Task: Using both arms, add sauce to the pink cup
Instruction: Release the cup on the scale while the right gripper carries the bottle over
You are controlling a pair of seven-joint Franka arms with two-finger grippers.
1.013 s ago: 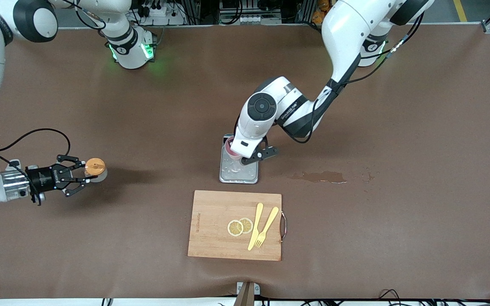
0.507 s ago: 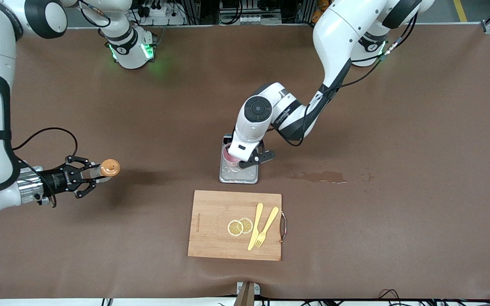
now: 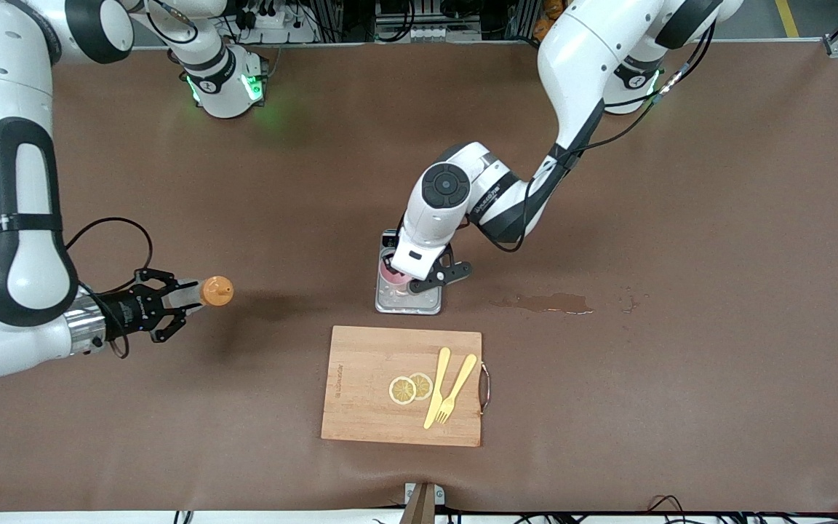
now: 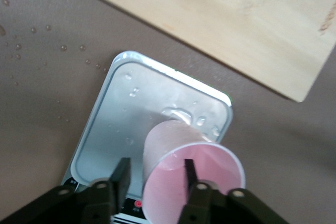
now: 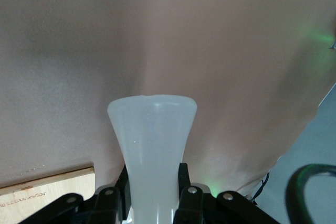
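Front view shows the right hand (image 3: 185, 306) up over the brown bench (image 3: 681, 218) toward the right arm's end, its black fingers clamped on the small translucent whitish squeeze bottle of sauce (image 3: 204, 294). The bottle is tilted in the grip, its orange nozzle cap pointing mostly up. In the right wrist view the whitish bottle (image 5: 152, 145) stands out from between the two closed fingers (image 5: 182, 182).

The left hand (image 3: 419, 280) is down at the flat grey metal scale (image 3: 408, 302). In the left wrist view one finger (image 4: 190, 174) stands inside the small light-pink plastic cup (image 4: 191, 177) and the other outside its wall; the jaws are part open, and whether they pinch the wall I cannot tell. The cup stands upright on the scale (image 4: 131, 124), directly under the hand.

A light wooden cutting board (image 3: 368, 386) lies just beside the scale.
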